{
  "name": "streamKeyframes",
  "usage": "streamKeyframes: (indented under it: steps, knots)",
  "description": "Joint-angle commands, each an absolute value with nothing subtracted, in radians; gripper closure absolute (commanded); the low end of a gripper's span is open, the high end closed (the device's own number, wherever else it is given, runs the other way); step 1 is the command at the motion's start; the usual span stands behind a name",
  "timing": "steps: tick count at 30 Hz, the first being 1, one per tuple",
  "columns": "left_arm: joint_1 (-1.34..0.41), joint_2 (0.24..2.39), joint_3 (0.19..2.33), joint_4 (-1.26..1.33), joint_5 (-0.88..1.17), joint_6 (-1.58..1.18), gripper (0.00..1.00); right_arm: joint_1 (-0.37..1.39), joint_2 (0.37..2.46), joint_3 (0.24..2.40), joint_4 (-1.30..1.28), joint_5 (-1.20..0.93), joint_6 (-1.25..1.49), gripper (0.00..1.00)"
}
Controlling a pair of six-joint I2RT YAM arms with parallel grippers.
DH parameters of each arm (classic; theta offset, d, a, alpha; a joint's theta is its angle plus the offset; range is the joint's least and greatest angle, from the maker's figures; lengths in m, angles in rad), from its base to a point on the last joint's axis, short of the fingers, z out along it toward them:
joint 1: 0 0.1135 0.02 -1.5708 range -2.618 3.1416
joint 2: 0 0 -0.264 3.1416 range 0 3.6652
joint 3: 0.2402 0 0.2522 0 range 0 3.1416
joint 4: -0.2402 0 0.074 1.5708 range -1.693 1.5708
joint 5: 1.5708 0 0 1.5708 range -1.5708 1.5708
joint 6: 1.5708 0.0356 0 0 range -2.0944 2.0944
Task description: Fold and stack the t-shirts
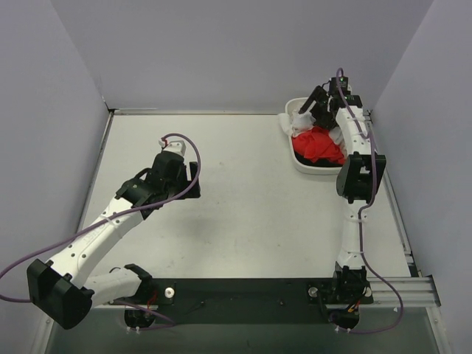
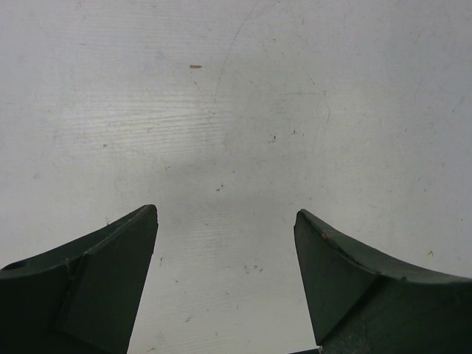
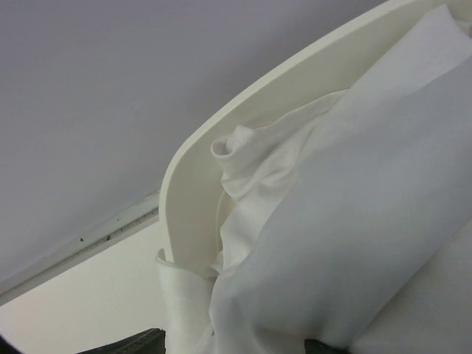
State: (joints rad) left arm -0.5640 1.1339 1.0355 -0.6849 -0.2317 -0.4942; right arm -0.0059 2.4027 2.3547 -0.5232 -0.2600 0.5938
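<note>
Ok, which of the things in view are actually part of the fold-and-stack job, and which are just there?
Job:
- red t-shirt, bunched in the tub
- white t-shirts, bunched beside it; number unclear
None folded yet.

Not the job:
- white tub, only holding the shirts
- table

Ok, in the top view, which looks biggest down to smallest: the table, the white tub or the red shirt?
1. Pale flat table
2. White rounded plastic tub
3. Bright red cloth t-shirt, only partly showing inside the tub

Robot lab cell: plain partitions [image 1: 221, 51] around white table [image 1: 243, 206].
</note>
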Motion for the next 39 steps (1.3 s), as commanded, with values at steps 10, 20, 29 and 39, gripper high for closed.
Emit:
streamKeyframes:
  steps: [10, 20, 29, 39]
  knots:
    - [-0.568, 1.127, 1.072, -0.663, -0.255, -0.495, 0.16, -0.006, 2.453, 2.390, -0.485, -0.252, 0.611, 1.00]
    - [-0.568, 1.127, 1.068, -0.663, -0.275, -0.497, 0.16, 0.133, 2.183, 2.393, -0.454, -0.137, 0.419, 1.00]
    - [-0.568, 1.088, 1.061, -0.664, -0.307, -0.492, 0.16, 0.366, 1.785, 2.281, -0.451, -0.120, 0.327, 1.00]
    - [-0.569, 1.029, 1.104, -0.704, -0.319, -0.502, 0.16, 0.624, 1.529, 1.634, -0.413, -0.011, 0.399, 0.80]
